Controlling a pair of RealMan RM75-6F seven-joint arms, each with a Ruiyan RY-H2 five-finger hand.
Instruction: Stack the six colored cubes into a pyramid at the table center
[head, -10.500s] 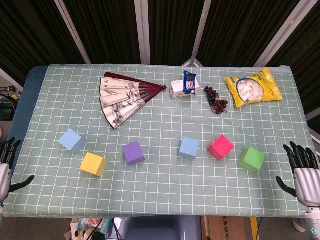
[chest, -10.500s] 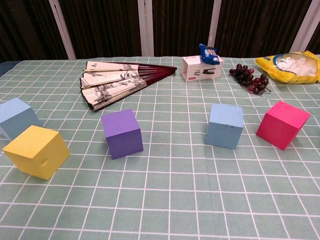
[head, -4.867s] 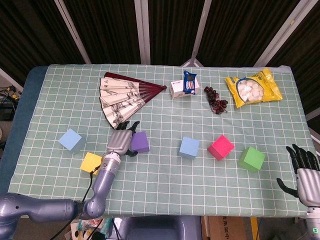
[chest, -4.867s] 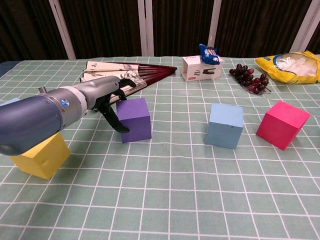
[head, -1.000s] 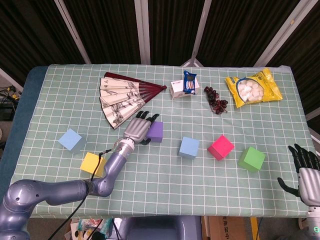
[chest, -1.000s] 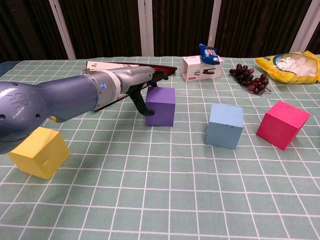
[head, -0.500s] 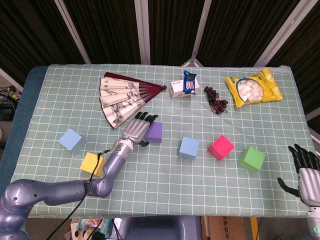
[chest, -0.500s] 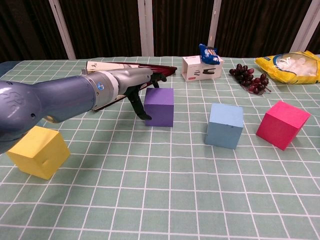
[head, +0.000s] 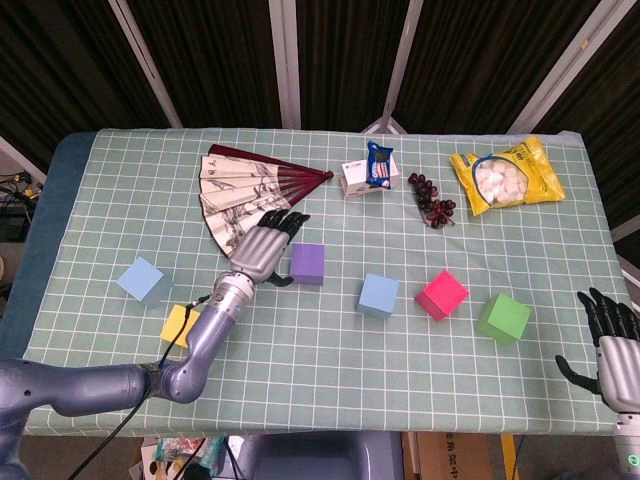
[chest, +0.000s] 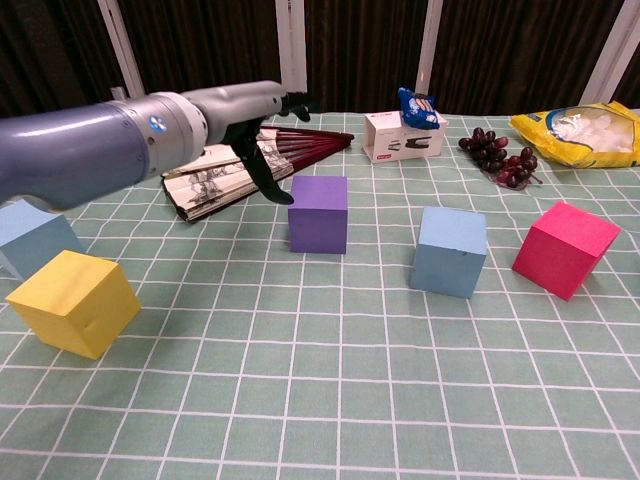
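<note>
A table under a green checked cloth (head: 330, 360) carries everything. Taking the purple foam cube (head: 307, 264) near its centre as landmark: the robot's grey left hand (head: 263, 250) hovers just left of it, fingers spread, gripping nothing. The right hand (head: 612, 335), far right at the cloth's edge, is spread and empty. A light-blue cube (head: 379, 295), pink cube (head: 442, 294) and green cube (head: 503, 317) lie rightward; a yellow cube (chest: 73, 302) and another light-blue cube (head: 141, 280) leftward.
</note>
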